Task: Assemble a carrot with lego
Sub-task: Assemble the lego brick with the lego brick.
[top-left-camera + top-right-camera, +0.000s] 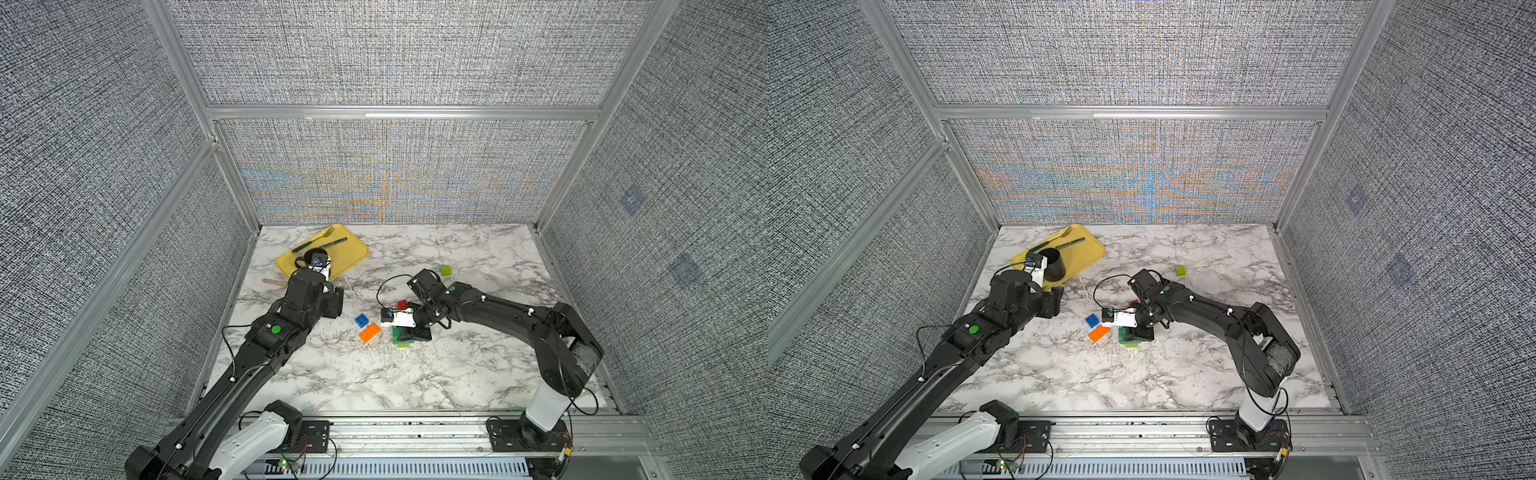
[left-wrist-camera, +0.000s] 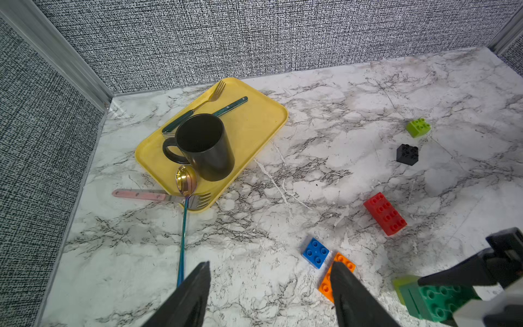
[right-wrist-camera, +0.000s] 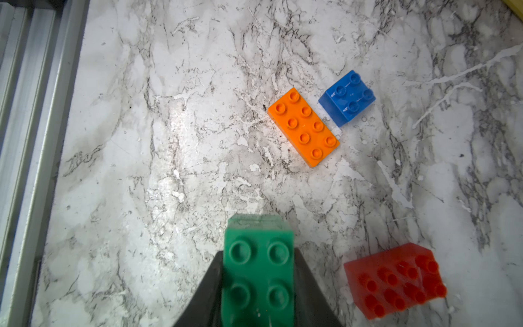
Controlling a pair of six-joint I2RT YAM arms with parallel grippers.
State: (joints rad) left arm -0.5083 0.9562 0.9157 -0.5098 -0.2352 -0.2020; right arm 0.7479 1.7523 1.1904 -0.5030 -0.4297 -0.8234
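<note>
Right jaws pinch the green stack [image 3: 258, 271]; left jaws hang spread. Tilted, it could slip — bumping the red brick [image 3: 396, 280].

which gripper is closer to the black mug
Left. The left gripper hangs open a short way from the black mug; the right gripper is much farther off, shut on the dark green brick.

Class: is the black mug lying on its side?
No, the black mug stands upright on the yellow tray, its open mouth facing up.
</note>
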